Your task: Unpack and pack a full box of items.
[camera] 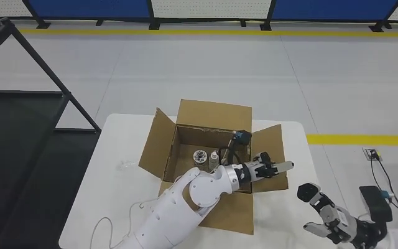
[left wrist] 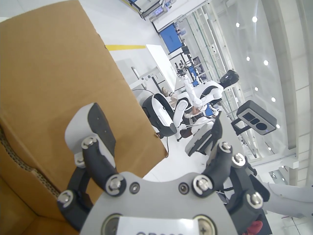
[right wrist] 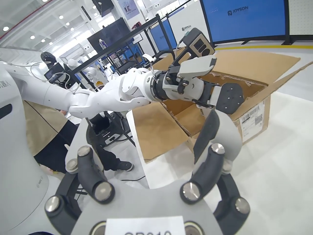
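An open cardboard box (camera: 214,115) stands mid-table with its flaps spread. On its floor I see a small white bottle (camera: 213,160) and a round patterned item (camera: 199,155). My left gripper (camera: 277,167) hovers over the box's right-hand edge, open and holding nothing. The left wrist view has its dark pads (left wrist: 100,123) apart beside a brown flap (left wrist: 56,74). The right wrist view sees that left gripper (right wrist: 215,81) spread above the box (right wrist: 254,118). My right gripper (camera: 313,210) is open above the table's right front corner, clear of the box.
A small clear scrap (camera: 127,164) lies on the white table (camera: 118,205) left of the box. Bare table surface stretches to the box's left and right. A black frame (camera: 59,93) stands beyond the table's left edge.
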Controlling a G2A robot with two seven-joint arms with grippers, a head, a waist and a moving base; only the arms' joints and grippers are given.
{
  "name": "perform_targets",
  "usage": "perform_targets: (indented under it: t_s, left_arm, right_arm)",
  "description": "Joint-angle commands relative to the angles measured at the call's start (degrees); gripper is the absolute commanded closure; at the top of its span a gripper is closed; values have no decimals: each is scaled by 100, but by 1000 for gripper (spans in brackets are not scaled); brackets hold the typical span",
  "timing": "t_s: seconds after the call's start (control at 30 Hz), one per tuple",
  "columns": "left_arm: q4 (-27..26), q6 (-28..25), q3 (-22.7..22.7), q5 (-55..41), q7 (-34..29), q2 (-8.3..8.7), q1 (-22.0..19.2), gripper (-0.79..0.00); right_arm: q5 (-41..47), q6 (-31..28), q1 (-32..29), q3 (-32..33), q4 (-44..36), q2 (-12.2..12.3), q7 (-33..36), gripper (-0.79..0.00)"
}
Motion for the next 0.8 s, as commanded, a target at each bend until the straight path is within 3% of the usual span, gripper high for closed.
perform_targets:
  t_s: [0.0, 0.23, 0.37, 0.77]
  left_arm:
    - [24, 65, 16, -9, 32, -32, 19, -785]
    - [498, 27, 217, -289, -37, -246, -149, -785]
    - [716, -63, 274, -348, -40, -353, -263, -785]
    - [936, -95, 188, -295, -158, -490, -331, -785]
  right_arm:
    - [-1, 114, 70, -51, -44, 44, 280, -785]
    - [-110, 259, 82, -61, -31, 127, 536, -785]
    - [-1048, 1021, 118, -45, 8, 109, 220, -785]
    - [-1624, 1159, 225, -556, 148, 108, -193, -785]
